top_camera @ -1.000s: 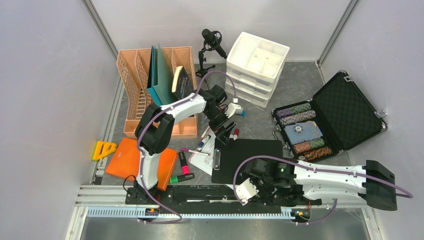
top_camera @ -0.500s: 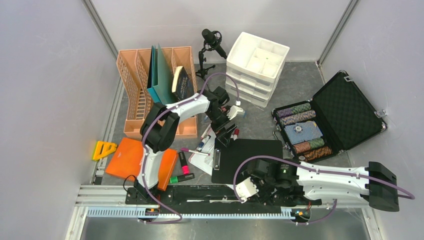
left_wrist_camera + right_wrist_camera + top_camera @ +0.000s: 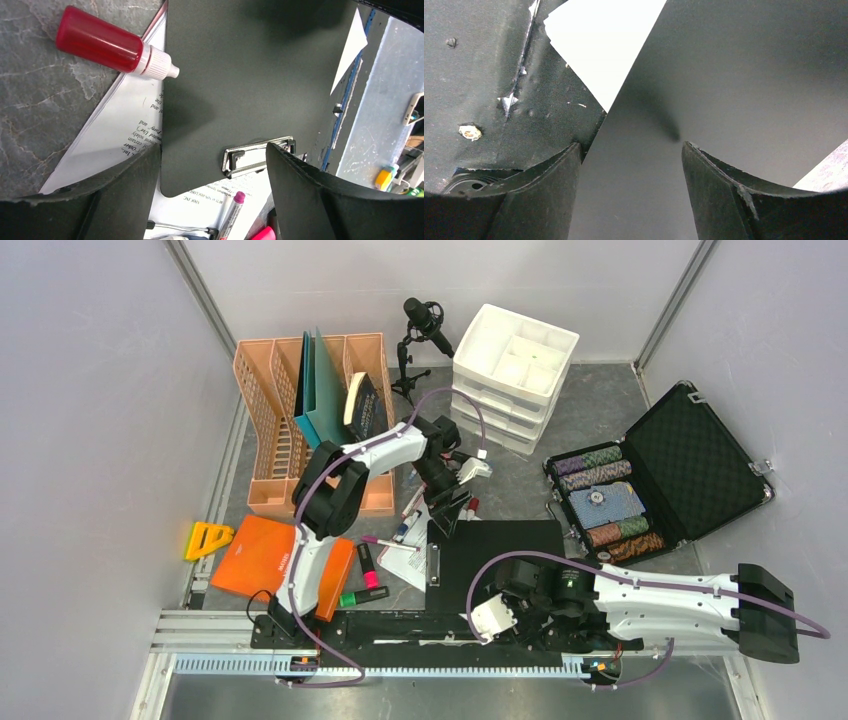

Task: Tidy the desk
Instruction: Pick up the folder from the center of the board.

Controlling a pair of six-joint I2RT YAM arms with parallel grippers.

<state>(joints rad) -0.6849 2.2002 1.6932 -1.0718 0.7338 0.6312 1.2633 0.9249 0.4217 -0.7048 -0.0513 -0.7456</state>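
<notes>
At the near centre of the dark grey stone-patterned desk, which spreads beneath all the clutter, a flat black clipboard with a steel clip lies with its long axis running left to right, clip end to the left. I hold the left gripper directly above that clip end, its jaws released and empty. The right gripper hangs over the board's near edge, its jaws likewise apart and gripping nothing. I judge both arms within reach, the left nearer the clip. A small red dropper bottle lies just beyond the board's far edge. A printed white sheet lies partly under the board.
</notes>
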